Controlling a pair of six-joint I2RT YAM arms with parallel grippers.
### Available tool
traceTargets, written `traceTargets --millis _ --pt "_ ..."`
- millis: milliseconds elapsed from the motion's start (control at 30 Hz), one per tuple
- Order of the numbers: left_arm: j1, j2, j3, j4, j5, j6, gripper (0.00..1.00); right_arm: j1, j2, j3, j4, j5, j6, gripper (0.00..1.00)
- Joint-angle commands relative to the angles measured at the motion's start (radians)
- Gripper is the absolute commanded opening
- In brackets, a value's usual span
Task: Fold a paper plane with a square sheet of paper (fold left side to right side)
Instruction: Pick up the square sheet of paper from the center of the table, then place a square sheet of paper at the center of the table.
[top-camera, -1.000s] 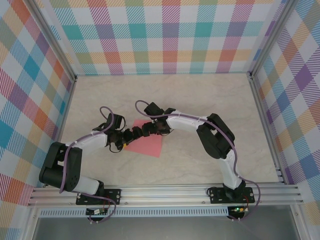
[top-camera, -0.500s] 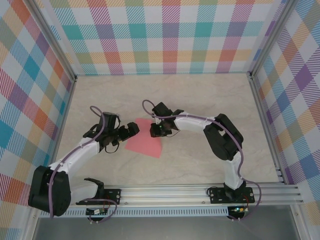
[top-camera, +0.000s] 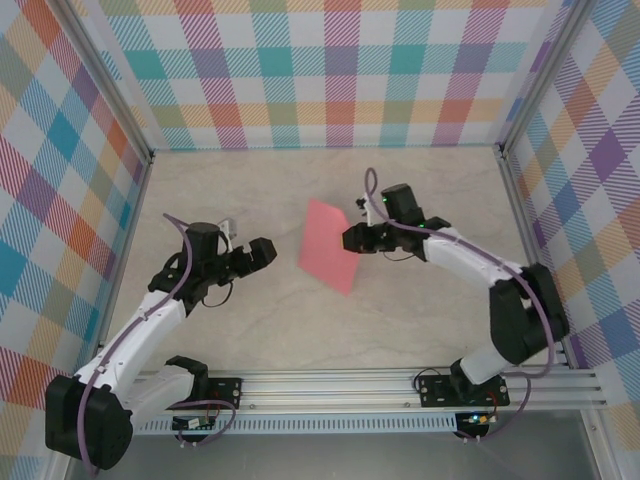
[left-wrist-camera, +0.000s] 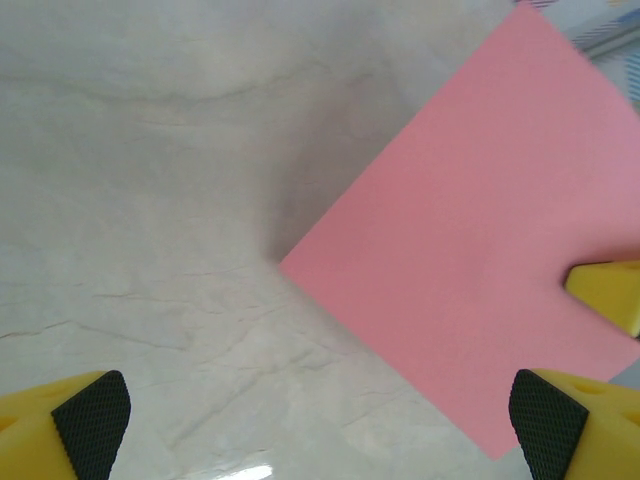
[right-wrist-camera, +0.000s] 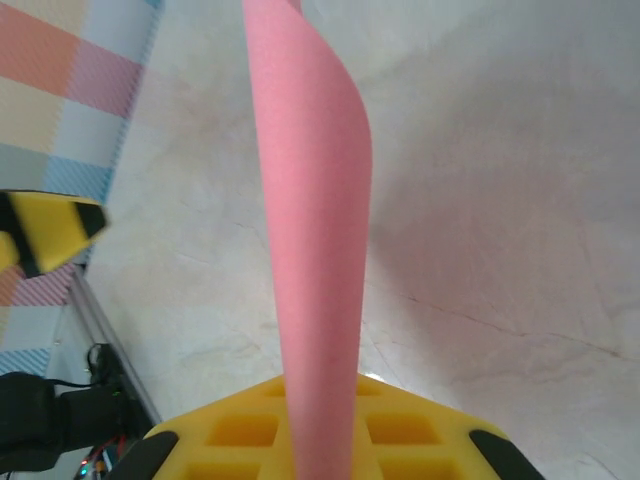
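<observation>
Holding paper (top-camera: 328, 245) clamped in right pincer (top-camera: 350, 240); best lowered flat onto bench (top-camera: 400, 320), then pinned by left pincer (top-camera: 268, 250), jaws apart.

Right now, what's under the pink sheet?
Bare table shows beneath the square sheet of paper, which the right fingers hold up by one edge. The patch directly behind it in the top view is covered.
</observation>
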Motion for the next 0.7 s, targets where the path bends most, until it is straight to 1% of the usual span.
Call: traceTargets --millis 0,133,233,300,367,567,667 --pt "-0.002 -0.003 0.054 0.148 0.175 0.011 1.00 -0.043 -0.141 -0.001 -0.041 -0.140 -0.094 0.14" --pt "-0.003 0.037 0.101 0.283 0.352 0.016 1.00 -0.059 -0.248 0.050 -0.121 -0.229 -0.141 0.14" --pt "-0.007 0.072 0.154 0.349 0.457 0.022 1.00 -0.058 -0.291 0.095 -0.158 -0.295 -0.156 0.14" --pt "-0.012 0.096 0.195 0.352 0.498 0.042 1.00 -0.058 -0.309 0.122 -0.178 -0.321 -0.160 0.14" --pt "-0.019 0.118 0.233 0.336 0.514 0.064 1.00 -0.058 -0.316 0.144 -0.196 -0.336 -0.160 0.15" --pt "-0.046 0.192 0.289 0.350 0.571 0.066 1.00 -0.057 -0.326 0.160 -0.204 -0.401 -0.165 0.15" --pt "-0.080 0.212 0.298 0.360 0.608 0.069 0.96 -0.057 -0.321 0.153 -0.199 -0.397 -0.158 0.15"
